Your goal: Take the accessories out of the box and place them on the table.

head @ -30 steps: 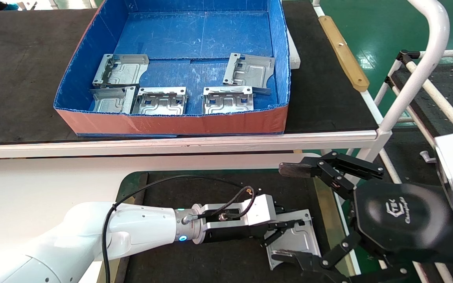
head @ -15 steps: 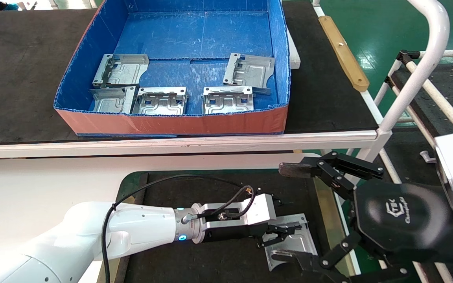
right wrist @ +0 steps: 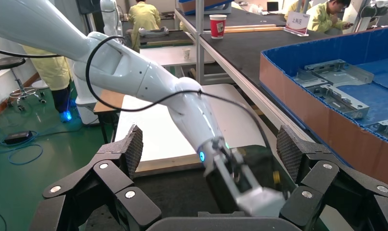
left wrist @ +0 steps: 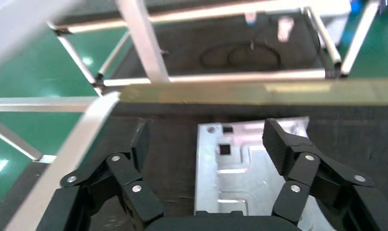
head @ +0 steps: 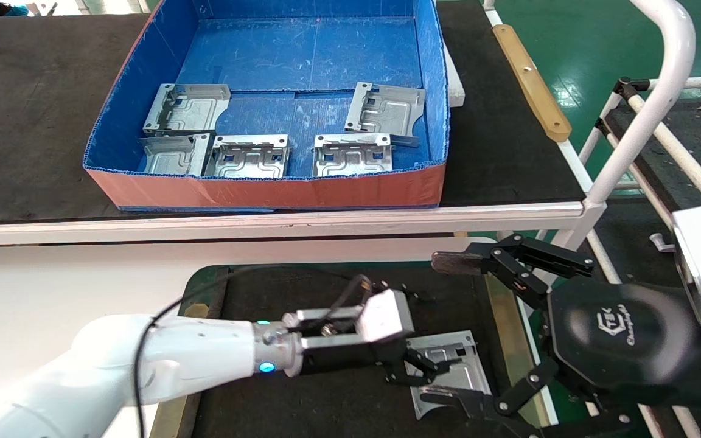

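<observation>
The box [head: 265,191], blue inside with a reddish-orange front wall, sits on the upper bench and holds several silvery brackets, such as one at the near right [head: 353,155]. It also shows in the right wrist view [right wrist: 327,120]. One bracket [head: 451,365] lies flat on the black mat of the lower table [head: 302,407]. My left gripper [head: 426,370] is open just over that bracket's left edge. In the left wrist view the bracket [left wrist: 245,168] lies between the spread fingers [left wrist: 278,144] of the gripper [left wrist: 209,144]. My right gripper [head: 451,331] is wide open and empty, to the right of the bracket, and shows in its own wrist view [right wrist: 211,151].
The bench's white front rail [head: 265,222] runs between the box and the lower table. A white tube frame [head: 661,91] rises at the right. A tan strip [head: 502,328] edges the mat. A red cup [right wrist: 217,25] and people are far off.
My left gripper lowered the bracket onto the mat, let go and drew back a little to the left. The bracket went from tilted to flat. The right arm has not moved.
</observation>
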